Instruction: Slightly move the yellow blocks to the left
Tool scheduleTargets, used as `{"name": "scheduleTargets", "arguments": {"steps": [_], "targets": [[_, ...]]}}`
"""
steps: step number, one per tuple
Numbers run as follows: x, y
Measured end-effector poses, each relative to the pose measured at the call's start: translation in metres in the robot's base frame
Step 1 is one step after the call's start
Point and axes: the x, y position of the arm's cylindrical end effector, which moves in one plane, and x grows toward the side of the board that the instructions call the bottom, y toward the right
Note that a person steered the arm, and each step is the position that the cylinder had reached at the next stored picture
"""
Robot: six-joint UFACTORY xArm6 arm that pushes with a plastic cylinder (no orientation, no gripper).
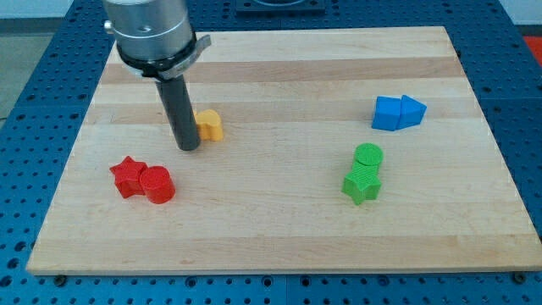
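Observation:
A yellow block point(209, 125) lies on the wooden board point(279, 246) in the upper left part of the view; its shape is partly hidden by the rod. Only one yellow block can be made out. My tip point(188, 147) rests on the board just left of and slightly below the yellow block, touching or almost touching its left side. The dark rod rises from the tip to the grey arm head at the view's top left.
A red star point(128, 175) and a red cylinder point(157, 185) sit together at the lower left. A green cylinder point(368, 158) and a green star point(362, 184) sit right of centre. A blue cube point(388, 113) and a blue triangle point(412, 110) sit at the upper right.

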Motion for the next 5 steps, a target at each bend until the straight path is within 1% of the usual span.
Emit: {"name": "scheduleTargets", "arguments": {"steps": [1,2,3,5], "targets": [[0.006,0.013],[0.009,0.095],[0.007,0.153],[-0.015,0.084]]}}
